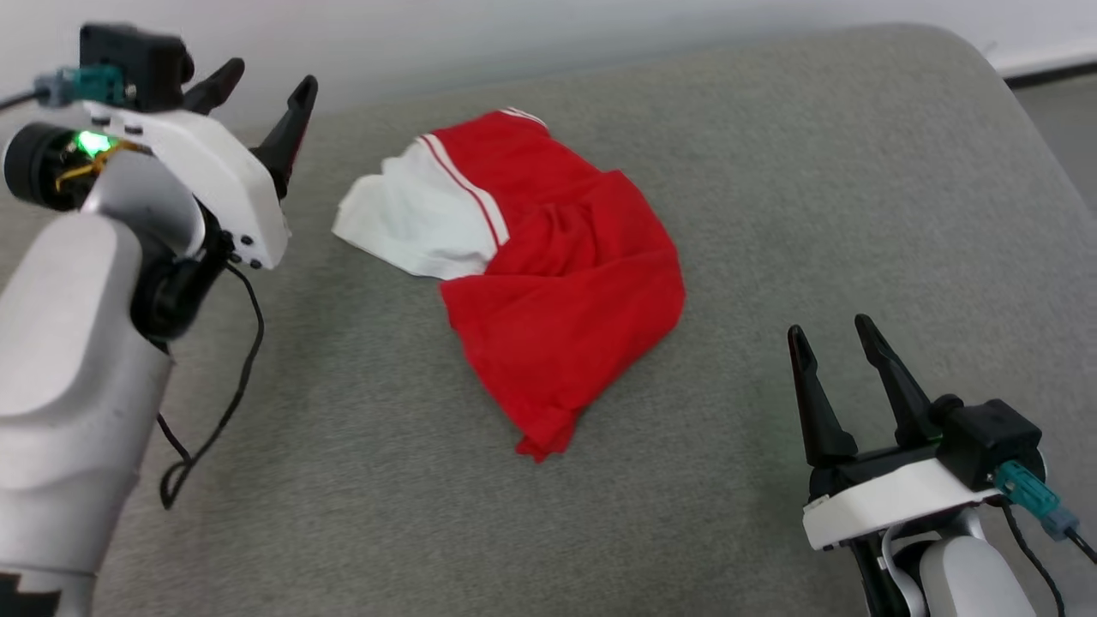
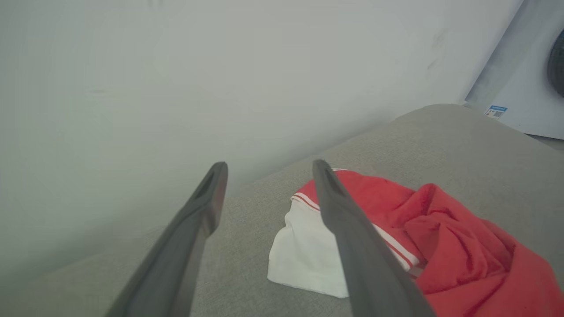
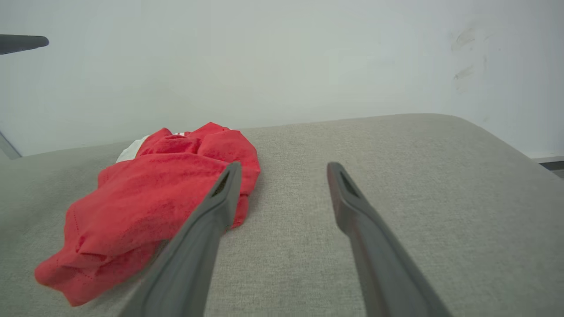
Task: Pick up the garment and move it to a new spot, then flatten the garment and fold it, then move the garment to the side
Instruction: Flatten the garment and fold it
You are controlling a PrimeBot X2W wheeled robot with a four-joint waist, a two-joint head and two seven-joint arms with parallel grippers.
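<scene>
The garment (image 1: 548, 274) lies crumpled in a heap near the middle of the grey cushioned surface (image 1: 771, 188), red with a white sleeve and striped trim toward the left. My left gripper (image 1: 267, 79) hovers raised at the upper left, open and empty, left of the white sleeve. In the left wrist view the garment (image 2: 440, 233) lies below and right of the open left gripper (image 2: 269, 166). My right gripper (image 1: 830, 327) is open at the lower right, apart from the cloth. The right wrist view shows the garment (image 3: 145, 202) left of the open right gripper (image 3: 284, 165).
A pale wall (image 1: 514, 34) runs behind the surface. The surface's rounded corner (image 1: 968, 51) is at the far right, with floor beyond it. A black cable (image 1: 231, 386) hangs from my left arm over the surface. Bare grey fabric surrounds the garment.
</scene>
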